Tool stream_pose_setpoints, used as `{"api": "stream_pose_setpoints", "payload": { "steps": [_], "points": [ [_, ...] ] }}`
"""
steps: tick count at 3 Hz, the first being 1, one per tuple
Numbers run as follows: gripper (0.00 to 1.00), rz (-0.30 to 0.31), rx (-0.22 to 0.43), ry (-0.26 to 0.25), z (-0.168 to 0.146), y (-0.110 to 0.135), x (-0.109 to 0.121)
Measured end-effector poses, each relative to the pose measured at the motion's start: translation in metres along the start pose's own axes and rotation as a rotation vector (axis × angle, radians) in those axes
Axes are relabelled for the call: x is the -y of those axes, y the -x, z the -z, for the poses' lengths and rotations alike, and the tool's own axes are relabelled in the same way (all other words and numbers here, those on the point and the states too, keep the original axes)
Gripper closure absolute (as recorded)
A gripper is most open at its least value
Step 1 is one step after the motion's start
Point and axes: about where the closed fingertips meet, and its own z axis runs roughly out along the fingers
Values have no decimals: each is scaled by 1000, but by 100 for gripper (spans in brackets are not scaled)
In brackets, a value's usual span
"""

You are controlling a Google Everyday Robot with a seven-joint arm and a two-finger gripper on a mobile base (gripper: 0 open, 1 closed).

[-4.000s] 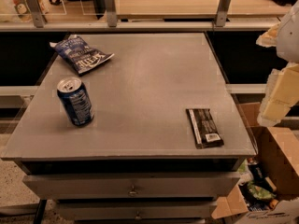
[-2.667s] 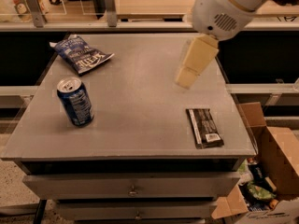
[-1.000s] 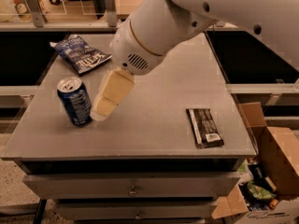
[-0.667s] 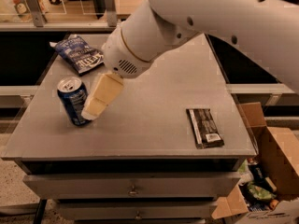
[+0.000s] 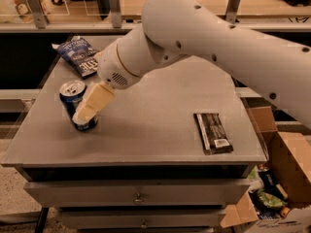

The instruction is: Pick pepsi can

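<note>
Pepsi can (image 5: 70,95) upright near tabletop (image 5: 155,130) left edge, toward front-left corner. Gripper (image 5: 86,109) against its right side; jaws fully open. Probably light, rigid, slick, dentable: take mid-wall, moderate squeeze.

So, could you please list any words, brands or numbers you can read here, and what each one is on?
Nothing reads clearly.
pepsi can: print mostly hidden by the hand in front of it, unreadable.
chip bag: white print, blurred.
black bar: white label, too small.
</note>
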Motion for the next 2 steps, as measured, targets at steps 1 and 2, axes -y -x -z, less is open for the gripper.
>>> {"api": "stream_pose_setpoints", "payload": {
  "steps": [1, 2],
  "points": [
    [0, -14, 51, 38, -28, -3, -1],
    [18, -15, 98, 84, -47, -1, -6]
  ]
}}
